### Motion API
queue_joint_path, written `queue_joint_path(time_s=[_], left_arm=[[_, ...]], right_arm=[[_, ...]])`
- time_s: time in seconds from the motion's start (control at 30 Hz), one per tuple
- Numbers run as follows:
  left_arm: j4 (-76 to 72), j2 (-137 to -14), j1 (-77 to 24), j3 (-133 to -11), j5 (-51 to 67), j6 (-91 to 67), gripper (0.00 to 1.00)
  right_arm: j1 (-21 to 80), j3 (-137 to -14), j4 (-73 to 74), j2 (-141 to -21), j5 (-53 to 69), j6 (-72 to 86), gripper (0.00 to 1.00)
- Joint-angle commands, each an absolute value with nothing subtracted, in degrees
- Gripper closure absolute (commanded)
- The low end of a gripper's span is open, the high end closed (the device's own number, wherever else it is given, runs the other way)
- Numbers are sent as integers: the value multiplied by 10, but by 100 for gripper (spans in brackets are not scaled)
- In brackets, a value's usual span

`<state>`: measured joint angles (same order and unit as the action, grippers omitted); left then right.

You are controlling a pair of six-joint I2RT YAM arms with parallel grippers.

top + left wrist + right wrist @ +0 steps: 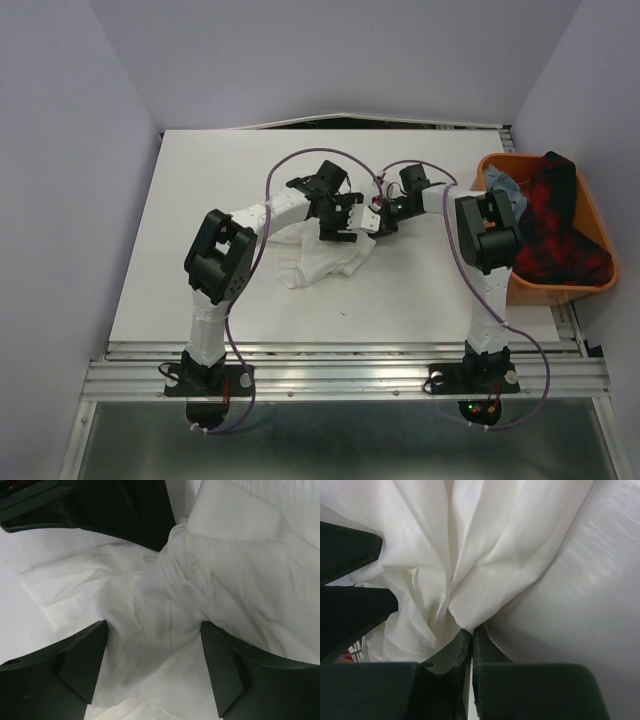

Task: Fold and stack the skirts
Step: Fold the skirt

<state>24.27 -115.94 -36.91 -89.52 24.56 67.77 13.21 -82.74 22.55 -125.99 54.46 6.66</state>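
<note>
My right tool (468, 642) is clenched on a bunch of the white skirt (470, 545), and the cloth gathers into pleats that run down into the pinch. My left tool (154, 630) is released. Its fingers (75, 670) stand either side of a twisted ridge of the same skirt without closing on it.

I read this as the opening step: getting hold of the white skirt so it can be spread flat before any fold. Next I would want the left tool to take an edge or corner well apart from the right's pinch, so the two can draw the cloth taut.

The skirt is thin, creased and heaped on the bench (200, 200), right under both tools. The plaid skirt (550, 225) and the denim skirt (503, 186) lie in the orange tub (545, 292) on the right.
</note>
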Motion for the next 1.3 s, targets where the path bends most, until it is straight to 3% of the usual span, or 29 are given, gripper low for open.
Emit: queue_joint_path(time_s=[0.0, 0.07, 0.1, 0.13, 0.2, 0.47, 0.67, 0.8, 0.87, 0.9, 0.93, 1.0, 1.13, 1.27], left_arm=[[235, -1148, -381, -913, 232, 694, 25], [258, -1169, -374, -933, 224, 683, 47], [262, -1180, -370, -946, 223, 677, 73], [260, -1181, -365, -949, 227, 670, 86], [239, -1164, -352, -942, 232, 645, 99], [235, -1093, -334, -900, 200, 629, 100], [239, -1102, -330, -900, 190, 629, 100], [230, -1132, -348, -905, 200, 612, 100], [216, -1149, -352, -908, 199, 606, 100], [211, -1156, -353, -908, 198, 602, 100], [201, -1161, -354, -910, 198, 596, 100], [195, -1175, -354, -911, 203, 590, 100], [185, -1187, -355, -904, 217, 586, 100], [169, -1190, -356, -894, 229, 578, 100]], right_arm=[[141, -810, 214, -1214, 576, 56, 99], [141, -798, 214, -1202, 576, 48, 99], [141, -792, 214, -1197, 573, 46, 99], [141, -783, 214, -1193, 571, 42, 99], [141, -775, 214, -1184, 567, 38, 99], [141, -760, 216, -1174, 560, 27, 99], [141, -758, 216, -1169, 560, 25, 99], [141, -758, 215, -1169, 562, 33, 94], [141, -757, 215, -1167, 567, 38, 82], [141, -755, 216, -1165, 566, 43, 74], [141, -751, 218, -1159, 571, 46, 58], [128, -743, 220, -1149, 593, 53, 42], [111, -740, 257, -1136, 614, 14, 31], [90, -756, 348, -1132, 632, -60, 26]])
